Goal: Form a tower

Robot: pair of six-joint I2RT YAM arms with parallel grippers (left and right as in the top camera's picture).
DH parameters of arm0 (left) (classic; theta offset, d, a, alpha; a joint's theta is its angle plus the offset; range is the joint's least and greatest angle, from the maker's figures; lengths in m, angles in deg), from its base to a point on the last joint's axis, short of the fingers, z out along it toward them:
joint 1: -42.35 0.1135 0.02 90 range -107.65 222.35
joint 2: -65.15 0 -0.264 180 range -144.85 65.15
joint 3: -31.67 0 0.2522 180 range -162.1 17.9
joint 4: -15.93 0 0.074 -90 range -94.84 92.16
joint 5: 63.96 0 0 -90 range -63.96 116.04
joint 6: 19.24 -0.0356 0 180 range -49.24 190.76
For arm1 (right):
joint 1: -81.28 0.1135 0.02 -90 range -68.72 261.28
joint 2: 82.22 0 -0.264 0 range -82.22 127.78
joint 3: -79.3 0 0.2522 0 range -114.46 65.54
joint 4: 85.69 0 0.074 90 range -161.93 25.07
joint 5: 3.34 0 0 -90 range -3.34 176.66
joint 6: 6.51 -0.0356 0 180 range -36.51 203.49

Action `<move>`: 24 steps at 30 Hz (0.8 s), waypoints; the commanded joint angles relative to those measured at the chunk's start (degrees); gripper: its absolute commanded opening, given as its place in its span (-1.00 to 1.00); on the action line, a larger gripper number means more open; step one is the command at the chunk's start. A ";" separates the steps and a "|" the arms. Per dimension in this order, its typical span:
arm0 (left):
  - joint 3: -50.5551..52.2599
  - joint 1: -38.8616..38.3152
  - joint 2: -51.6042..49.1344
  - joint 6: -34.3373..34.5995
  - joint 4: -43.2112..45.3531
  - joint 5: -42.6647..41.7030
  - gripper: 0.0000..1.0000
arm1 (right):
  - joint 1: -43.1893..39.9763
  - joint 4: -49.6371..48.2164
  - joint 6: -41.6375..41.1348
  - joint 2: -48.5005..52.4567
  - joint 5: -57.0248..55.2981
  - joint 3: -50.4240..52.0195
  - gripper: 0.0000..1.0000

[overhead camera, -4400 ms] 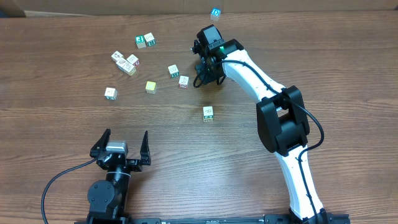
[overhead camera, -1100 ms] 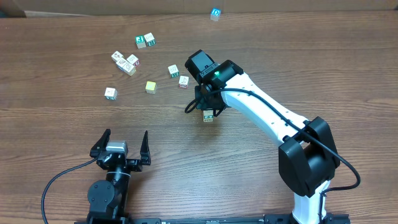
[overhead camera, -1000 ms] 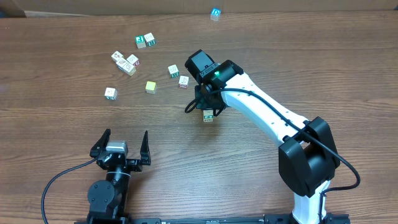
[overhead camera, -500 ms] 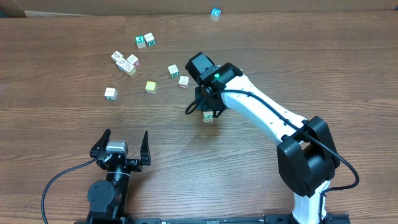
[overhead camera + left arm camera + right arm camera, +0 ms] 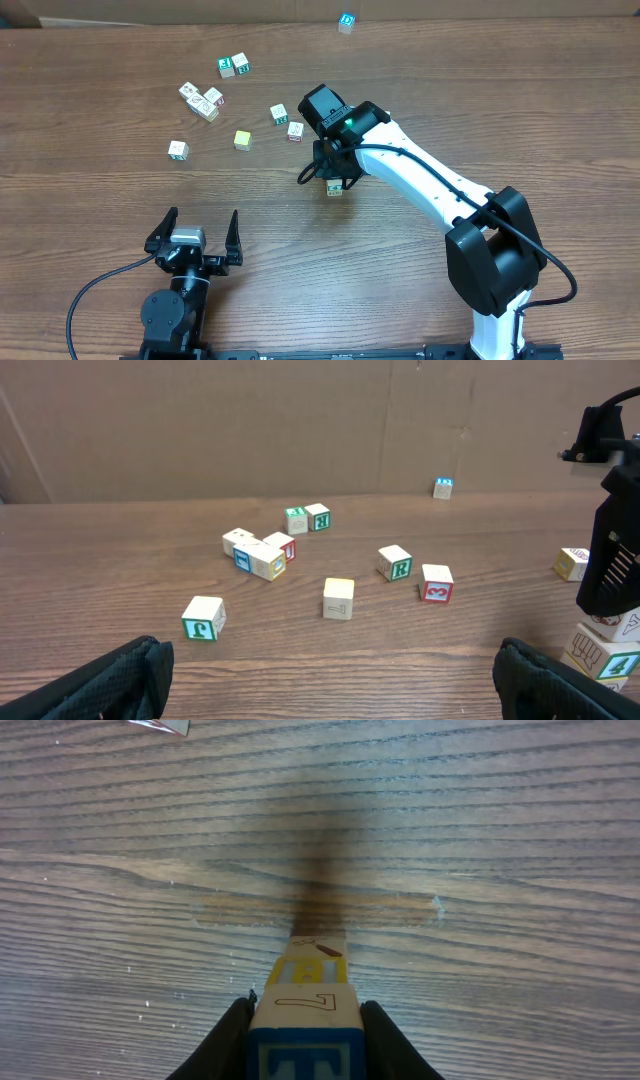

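Note:
The tower (image 5: 334, 187) stands mid-table; from the left wrist view it shows at the right edge as stacked picture cubes (image 5: 603, 652). My right gripper (image 5: 333, 172) hangs straight over it, shut on a wooden cube (image 5: 305, 1010) with a blue letter on the near face. A yellow-framed cube (image 5: 316, 963) of the tower lies directly under the held one; I cannot tell whether they touch. The black right fingers (image 5: 232, 1042) press both sides of the held cube. My left gripper (image 5: 200, 225) rests at the front left, open, with bare table between its fingers (image 5: 120, 675).
Loose cubes lie scattered behind the tower: a green-lettered one (image 5: 279, 113), a red-marked one (image 5: 295, 131), a plain yellow one (image 5: 242, 139), a cluster (image 5: 203, 101), a pair (image 5: 233, 66) and a blue one far back (image 5: 346, 21). A cardboard wall (image 5: 300, 420) closes the back.
The right arm swung from the back of the table to above the tower, cube in its grip. Over the last second it has hardly moved. The left arm is still.

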 commanded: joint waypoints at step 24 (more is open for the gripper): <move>0.20 0.39 0.61 -0.90 0.13 -0.46 0.99 | 0.42 0.74 -0.31 0.11 0.52 0.24 -0.35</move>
